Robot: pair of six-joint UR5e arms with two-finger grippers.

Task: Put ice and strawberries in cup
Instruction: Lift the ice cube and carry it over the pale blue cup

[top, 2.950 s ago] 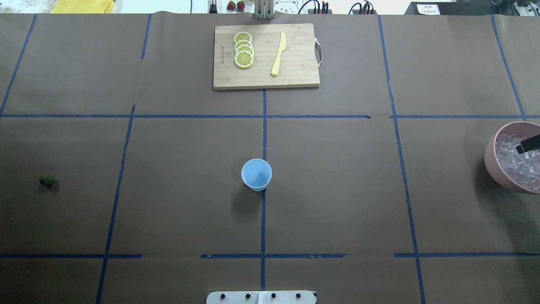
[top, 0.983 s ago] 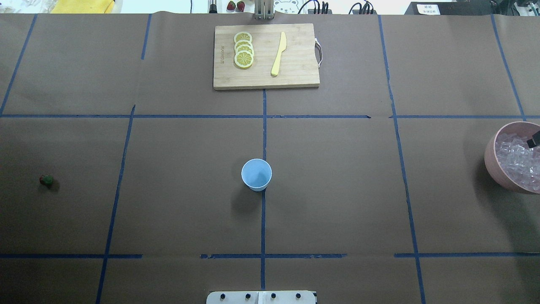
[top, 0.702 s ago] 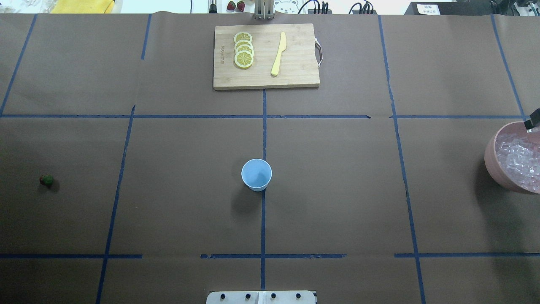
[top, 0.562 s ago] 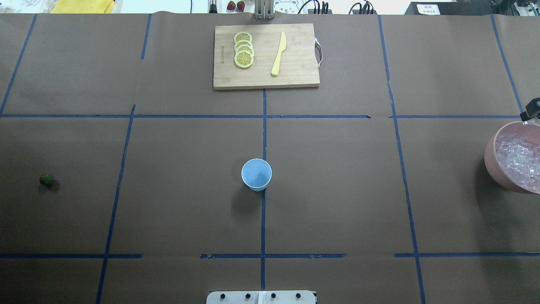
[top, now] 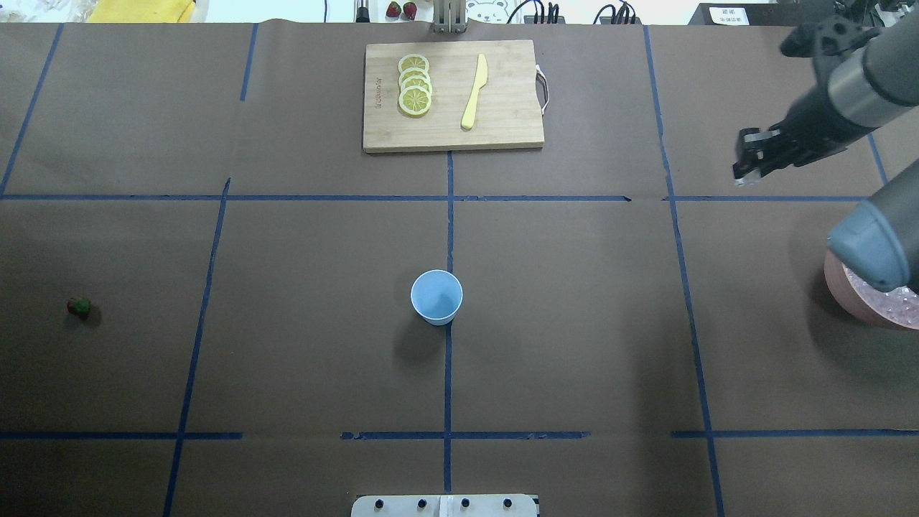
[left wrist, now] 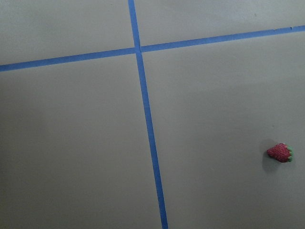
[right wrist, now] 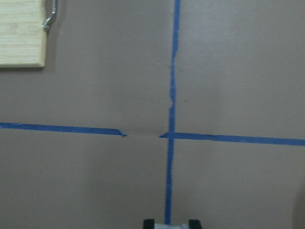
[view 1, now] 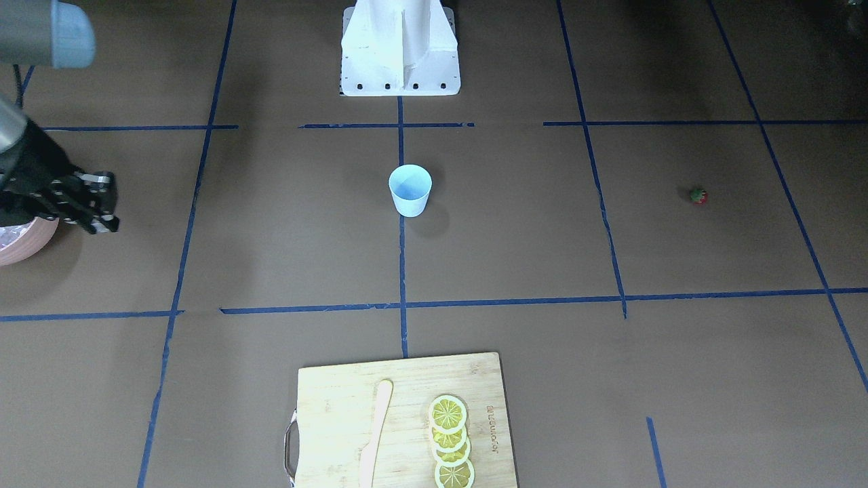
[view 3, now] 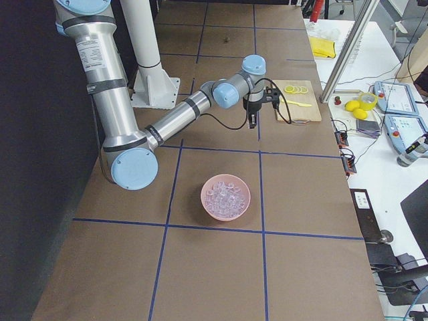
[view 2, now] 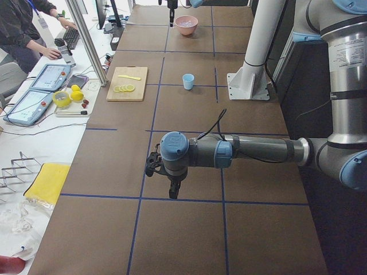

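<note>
Crossing the brown papered tabletop (top: 574,323), having left the round pink plastic bowl (view 3: 227,217), the right end effector (top: 743,176) pinches, seemingly, one clear ice cube (right wrist: 170,224). Delivery to the central pale-blue plastic cup (top: 436,296) looks next. The left end effector (view 2: 172,193) is empty, though I cannot tell whether it is open or closed.

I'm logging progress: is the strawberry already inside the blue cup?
No, the strawberry lies on the table far from the cup, whose inside shows only blue.

The brown table (top: 574,323) carries a cup (top: 436,296), a strawberry (top: 79,307), a pink bowl (view 3: 226,197) and a cutting board (top: 452,97).
</note>
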